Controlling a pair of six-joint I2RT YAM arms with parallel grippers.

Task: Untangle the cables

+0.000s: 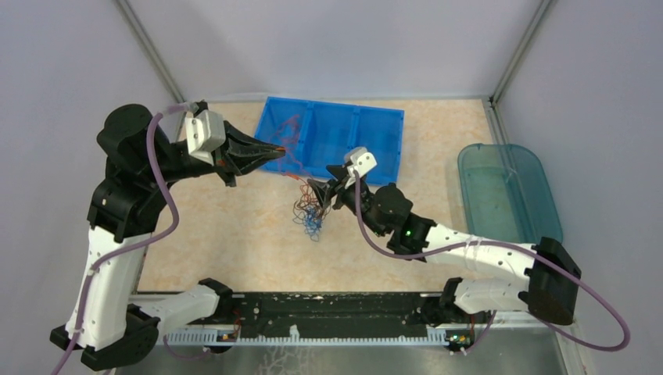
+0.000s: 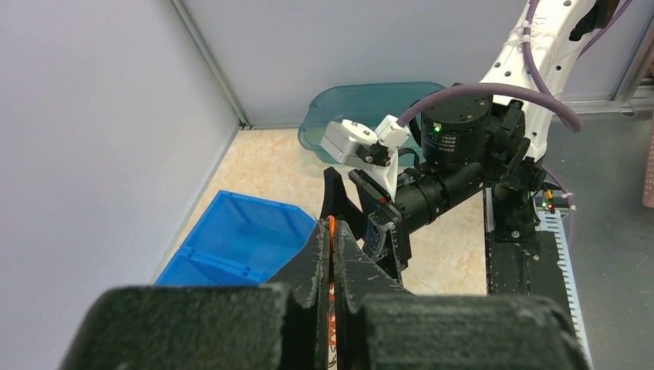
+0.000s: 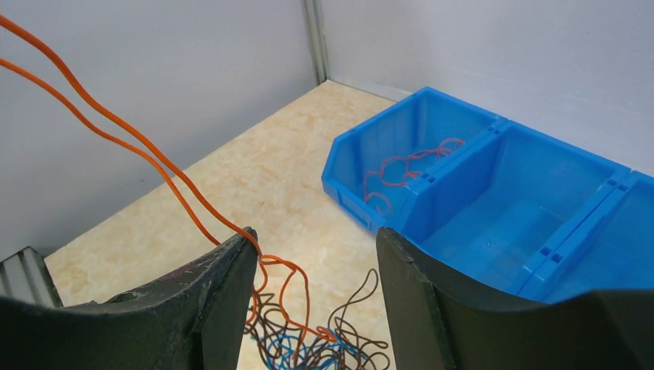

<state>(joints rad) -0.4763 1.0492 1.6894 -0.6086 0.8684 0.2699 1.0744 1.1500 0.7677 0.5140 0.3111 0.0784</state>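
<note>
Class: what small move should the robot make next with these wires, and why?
Probably close the right gripper on the tangled clump of brown and blue wires beneath its open jaws, to anchor it. The left gripper already pinches the thin orange wire, which stretches up from that clump.

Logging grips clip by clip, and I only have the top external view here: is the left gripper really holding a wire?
Observer: Yes. In the left wrist view the left gripper is shut, with an orange wire pinched between its fingers.
Operator: And the other arm, has it got anything?
Observer: No. Its wrist view shows the right gripper open, with the clump of cables seen through the gap, below it.
Operator: Where does the orange run from that clump?
Observer: Two orange strands rise from it past one fingertip and leave the frame at upper left.
</note>
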